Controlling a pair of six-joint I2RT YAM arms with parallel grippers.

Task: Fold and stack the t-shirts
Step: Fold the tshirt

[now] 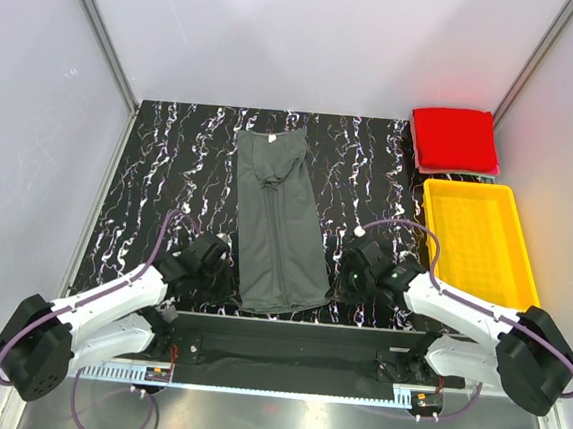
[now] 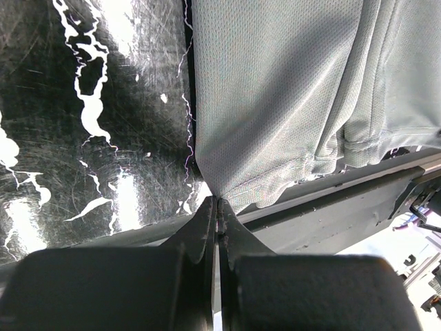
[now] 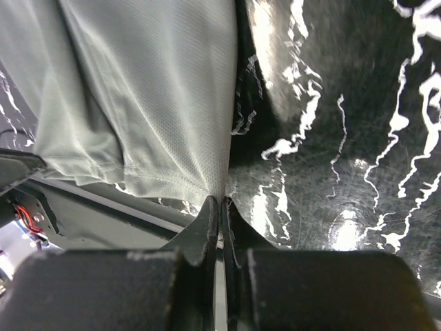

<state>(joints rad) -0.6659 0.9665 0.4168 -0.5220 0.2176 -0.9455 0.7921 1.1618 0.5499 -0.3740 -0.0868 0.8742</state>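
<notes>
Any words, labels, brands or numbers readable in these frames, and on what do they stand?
None can be read.
The dark grey t-shirt, red t-shirt and yellow tray show no print.
The white strip along the near edge has fine tick marks; any numerals on it are too small to read.

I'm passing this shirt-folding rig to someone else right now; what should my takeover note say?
Both shut: left tool on the grey t-shirt, near left hem corner; right tool on its near right corner.
It lies lengthwise mid-table. The red t-shirt sits folded far right on a pink one, beyond the yellow tray.
Done: red folded and stacked; grey narrowed lengthwise.
Left: fold the grey end to end, then stack it on the red.
</notes>
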